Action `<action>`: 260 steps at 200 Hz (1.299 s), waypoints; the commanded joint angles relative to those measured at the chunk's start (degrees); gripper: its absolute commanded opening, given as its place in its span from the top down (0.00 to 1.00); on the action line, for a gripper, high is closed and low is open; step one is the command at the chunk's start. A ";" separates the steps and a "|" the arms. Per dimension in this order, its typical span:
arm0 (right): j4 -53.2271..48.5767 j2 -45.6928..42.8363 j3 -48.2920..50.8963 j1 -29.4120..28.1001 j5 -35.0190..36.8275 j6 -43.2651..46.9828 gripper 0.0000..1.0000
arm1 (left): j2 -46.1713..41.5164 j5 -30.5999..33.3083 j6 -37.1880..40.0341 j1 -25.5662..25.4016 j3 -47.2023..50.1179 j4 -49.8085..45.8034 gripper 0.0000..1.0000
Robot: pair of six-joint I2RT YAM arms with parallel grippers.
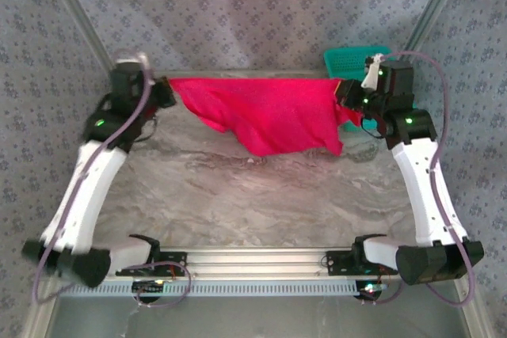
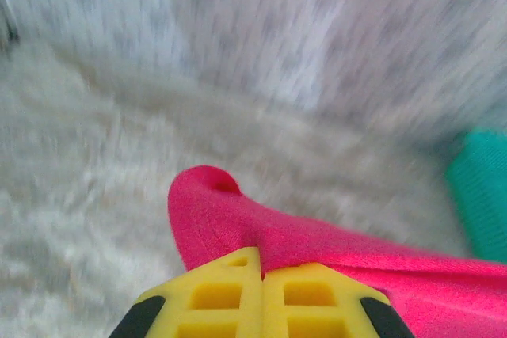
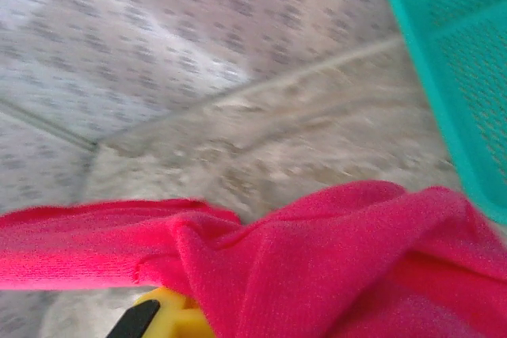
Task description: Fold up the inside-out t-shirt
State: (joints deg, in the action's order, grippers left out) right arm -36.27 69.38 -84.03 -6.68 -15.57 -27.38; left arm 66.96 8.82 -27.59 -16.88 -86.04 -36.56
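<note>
Clamped shut, my left gripper (image 2: pixel 261 265) has its two yellow plastic fingers (image 2: pixel 214 294) pressed together on a corner of the plain bright red cloth t-shirt (image 2: pixel 238 219). A rounded fold of red cloth bulges up just past the fingertips.

From above, the left gripper (image 1: pixel 164 89) is well apart from the teal plastic mesh basket (image 1: pixel 352 59), far across on its left side. My right gripper (image 1: pixel 342 94) is just in front of the basket and close beside it. Its jaws are closed on the shirt's other top corner. On my right wrist camera the red cloth (image 3: pixel 317 259) drapes over the right gripper (image 3: pixel 178 316) and hides most of it, so only a bit of one yellow finger peeks out.

The t-shirt (image 1: pixel 269 112) is stretched between my two grippers. Its top edge runs nearly straight, in line with the basket's middle as seen from above. The body hangs down in an uneven flap, deepest toward the basket side, and its lower points are near the grey marbled tabletop (image 1: pixel 253 195); whether they touch it I cannot tell.

Wrist views are motion-blurred. The basket (image 3: pixel 459 53) is at the upper right of my right wrist view, and its edge (image 2: pixel 483 195) shows at the right of the left one.
</note>
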 commanded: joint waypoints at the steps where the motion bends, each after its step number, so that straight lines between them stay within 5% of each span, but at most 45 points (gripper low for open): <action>1: -0.08 -4.25 -5.58 0.85 -5.97 -0.23 1.00 | -5.07 0.59 1.81 2.86 -3.36 -0.18 1.00; 72: 4.16 -14.19 -10.62 0.85 -13.75 -7.63 1.00 | -8.43 -0.45 6.50 3.70 -18.67 -5.67 1.00; 111: 5.76 -11.73 -5.77 0.81 -11.21 -8.07 1.00 | -3.69 -0.10 8.30 3.70 -16.92 -4.63 1.00; 157: 10.02 4.80 3.99 0.70 -8.28 -6.08 1.00 | 15.10 -7.83 8.28 10.02 -7.38 -1.29 1.00; 185: 9.46 23.92 -2.76 0.95 -7.08 -6.21 0.90 | 34.04 -7.61 7.58 12.72 -11.13 1.43 1.00; 198: 4.62 33.47 -12.14 1.21 -6.97 -5.35 0.85 | 42.27 -6.88 7.40 13.36 -18.40 -0.96 0.74; 212: -2.01 41.12 -21.82 1.30 -4.34 -4.40 0.79 | 47.82 -4.60 7.31 13.29 -26.09 -5.76 0.64; 225: -5.43 45.73 -28.23 1.23 -1.72 -4.19 0.68 | 49.42 -3.34 6.51 13.28 -29.70 -7.70 0.37; 260: -7.46 47.67 -29.36 -0.35 3.59 -2.80 0.53 | 43.64 -4.68 4.47 11.81 -22.26 -7.18 0.35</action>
State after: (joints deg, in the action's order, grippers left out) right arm -38.79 119.07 -111.53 -5.87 -17.34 -31.94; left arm 120.25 3.92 -21.39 -3.42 -110.34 -42.96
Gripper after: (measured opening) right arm 0.453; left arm 0.649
